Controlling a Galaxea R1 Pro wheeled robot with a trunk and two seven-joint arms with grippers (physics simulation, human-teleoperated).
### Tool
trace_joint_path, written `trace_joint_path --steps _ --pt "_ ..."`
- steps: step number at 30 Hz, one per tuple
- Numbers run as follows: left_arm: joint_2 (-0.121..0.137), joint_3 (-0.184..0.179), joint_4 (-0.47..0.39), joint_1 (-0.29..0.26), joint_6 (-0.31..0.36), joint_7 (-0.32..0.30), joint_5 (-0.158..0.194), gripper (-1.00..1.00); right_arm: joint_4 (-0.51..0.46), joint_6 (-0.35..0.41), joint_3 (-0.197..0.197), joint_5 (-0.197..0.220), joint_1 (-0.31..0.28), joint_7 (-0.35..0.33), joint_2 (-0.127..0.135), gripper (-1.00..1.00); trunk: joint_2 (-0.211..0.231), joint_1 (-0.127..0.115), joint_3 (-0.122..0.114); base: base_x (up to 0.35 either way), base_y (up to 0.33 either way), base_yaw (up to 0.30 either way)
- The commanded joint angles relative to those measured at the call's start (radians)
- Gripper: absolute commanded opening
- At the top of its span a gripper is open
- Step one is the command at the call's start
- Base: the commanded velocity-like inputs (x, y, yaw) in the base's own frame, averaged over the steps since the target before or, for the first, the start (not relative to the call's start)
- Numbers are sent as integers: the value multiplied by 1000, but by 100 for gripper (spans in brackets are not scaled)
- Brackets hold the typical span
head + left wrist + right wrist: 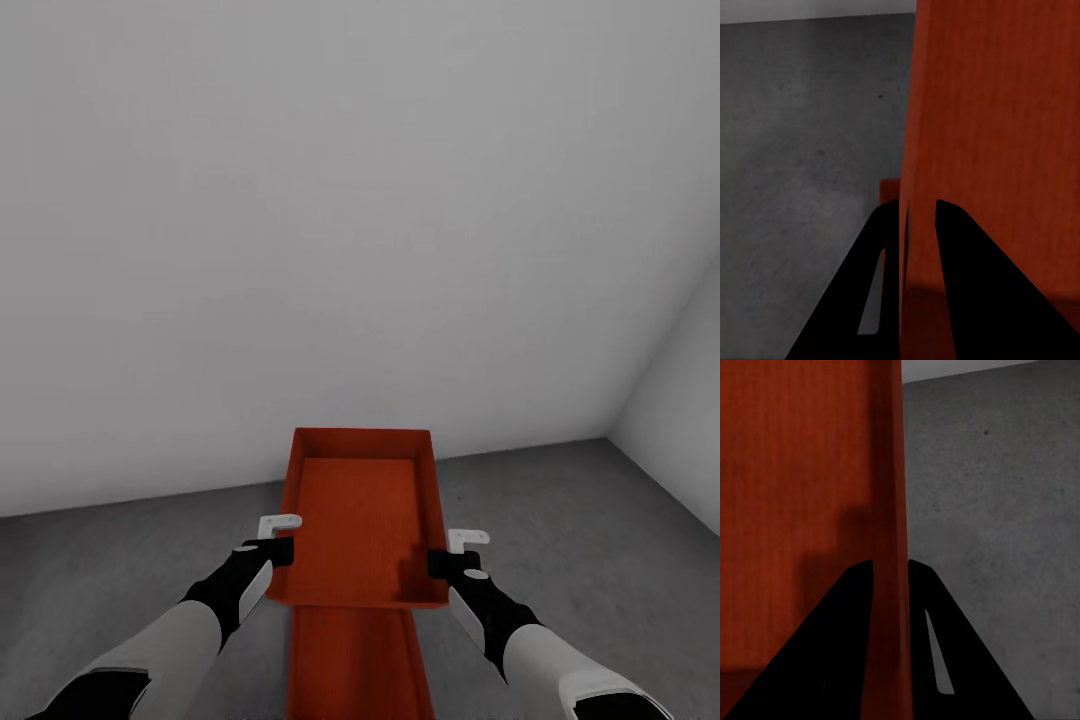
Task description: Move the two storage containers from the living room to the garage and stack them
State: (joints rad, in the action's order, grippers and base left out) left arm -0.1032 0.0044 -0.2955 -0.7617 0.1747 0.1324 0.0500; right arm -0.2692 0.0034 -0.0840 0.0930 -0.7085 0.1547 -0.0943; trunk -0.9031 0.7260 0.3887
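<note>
I hold one red-orange storage container (360, 515) in the air between both arms, open side up. My left gripper (280, 550) is shut on its left wall, and my right gripper (440, 562) is shut on its right wall. In the left wrist view the thin wall (916, 187) runs between the black fingers (881, 255). The right wrist view shows the opposite wall (889, 547) pinched the same way. The second storage container (358, 665) lies on the dark grey garage floor (130, 570) directly beneath the held one, partly hidden by it.
A plain grey-white wall (300, 200) rises just ahead. A second wall (680, 400) meets it at the right, forming a corner. Concrete floor spreads to both sides of the bins.
</note>
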Motion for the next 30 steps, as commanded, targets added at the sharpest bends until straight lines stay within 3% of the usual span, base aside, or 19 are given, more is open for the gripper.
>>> trace_joint_path --steps 1,22,30 --pt "1 22 -12 -1 -41 10 -16 -100 2 0 13 11 0 11 4 -100 -1 0 3 0 0 0" --pt "2 22 -11 -1 -41 8 -14 -100 2 0 13 11 0 11 4 -100 -1 0 36 -3 0 0" --pt "1 22 -11 -1 -41 9 -13 -100 2 0 13 11 0 11 4 -100 -1 0 49 -248 0 0"
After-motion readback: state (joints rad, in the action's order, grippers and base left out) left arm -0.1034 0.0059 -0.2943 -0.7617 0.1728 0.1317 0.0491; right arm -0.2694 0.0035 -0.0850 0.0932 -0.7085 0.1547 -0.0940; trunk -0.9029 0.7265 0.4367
